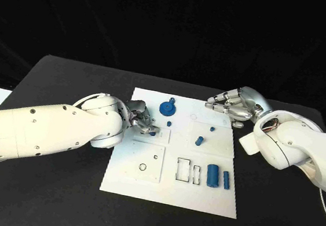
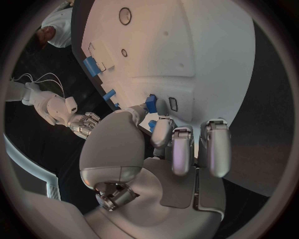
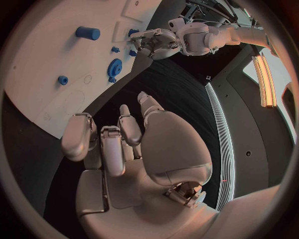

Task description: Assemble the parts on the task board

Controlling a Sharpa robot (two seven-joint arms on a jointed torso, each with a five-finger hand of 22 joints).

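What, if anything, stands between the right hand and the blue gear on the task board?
Nothing visible does. The right hand hovers at the task board's far right edge, holding nothing; only bare white board lies between it and the blue gear, as the right wrist view also shows.

no text, label, brand, number or sign legible anywhere. task board (image 1: 200, 195) carries only thin printed outlines, rectangles and small circles, no lettering that can be made out. a few faint marks near its edge in the right wrist view, too small to read. arms and hands unmarked.
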